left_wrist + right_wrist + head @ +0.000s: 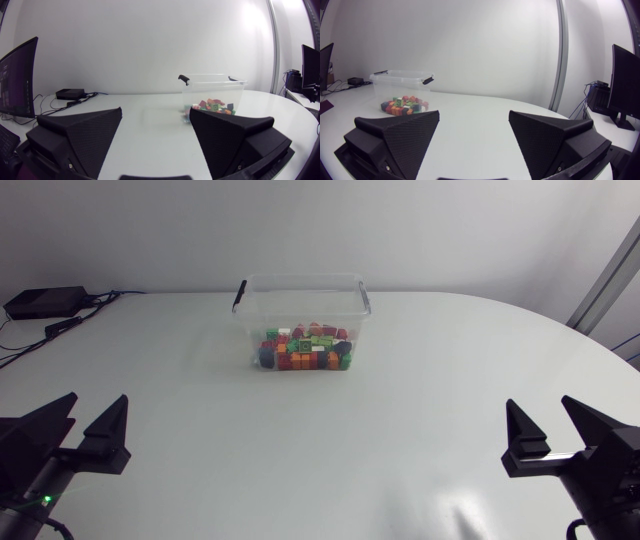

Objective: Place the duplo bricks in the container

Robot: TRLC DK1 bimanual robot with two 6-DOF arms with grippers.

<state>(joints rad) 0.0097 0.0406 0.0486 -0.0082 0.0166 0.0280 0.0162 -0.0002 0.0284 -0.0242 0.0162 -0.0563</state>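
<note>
The bricks (305, 348) lie in a bright heap at the bottom of the clear box (300, 278). The box stands near the far side of the white counter (300, 465). It has no lid on, so bricks can drop straight in. Every brick I can see is inside it, so I think the job is done.

The left gripper (96, 405) and the right gripper (540, 405) are raised at the near corners, well apart from the box. Both have their fingers spread wide with nothing between them. I think they are clear of the box because nothing is left to pick up.

I can read no words on the box or bricks; they are too small.
</note>
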